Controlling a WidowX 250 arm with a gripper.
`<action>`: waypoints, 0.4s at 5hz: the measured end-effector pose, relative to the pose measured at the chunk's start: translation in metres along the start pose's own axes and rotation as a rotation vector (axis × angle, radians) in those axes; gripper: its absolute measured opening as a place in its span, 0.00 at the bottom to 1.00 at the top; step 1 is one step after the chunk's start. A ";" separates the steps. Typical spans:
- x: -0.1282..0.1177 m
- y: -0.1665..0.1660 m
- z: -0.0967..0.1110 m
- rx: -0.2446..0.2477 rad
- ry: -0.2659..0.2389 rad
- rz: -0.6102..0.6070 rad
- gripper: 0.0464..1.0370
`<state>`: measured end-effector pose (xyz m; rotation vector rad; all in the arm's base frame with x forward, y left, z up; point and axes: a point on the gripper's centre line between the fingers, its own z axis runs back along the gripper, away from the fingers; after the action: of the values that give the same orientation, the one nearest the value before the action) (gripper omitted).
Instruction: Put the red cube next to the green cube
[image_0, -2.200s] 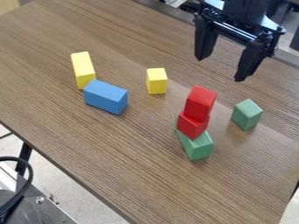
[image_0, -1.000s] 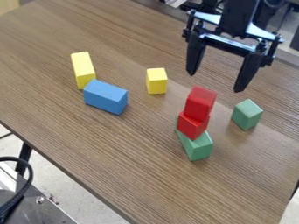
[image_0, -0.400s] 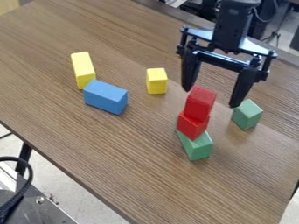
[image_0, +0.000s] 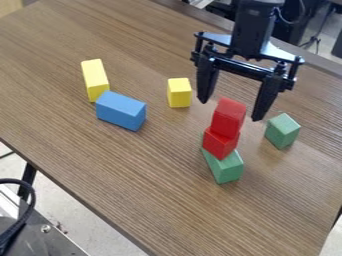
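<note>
Well, the claw (image_0: 229, 111) gapes wide, holding nothing, apparently near the upper red cube (image_0: 228, 120).

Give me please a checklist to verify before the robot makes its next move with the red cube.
1. Gripper open: ok.
2. Nothing lies on top of the upper red cube: ok.
3. Fingertips low enough to grip that cube: cannot tell from this one view.
4. Only one red cube to choose from: not ok, the upper one rests on a lower red cube, itself on a green block.
5. Separate green cube has no block touching it: ok.
</note>
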<state>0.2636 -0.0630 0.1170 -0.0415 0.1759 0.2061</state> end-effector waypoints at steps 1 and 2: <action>0.004 0.002 0.000 -0.008 -0.016 0.003 0.96; 0.015 0.000 -0.003 -0.025 -0.036 -0.026 0.96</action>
<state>0.2774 -0.0606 0.1114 -0.0649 0.1373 0.1827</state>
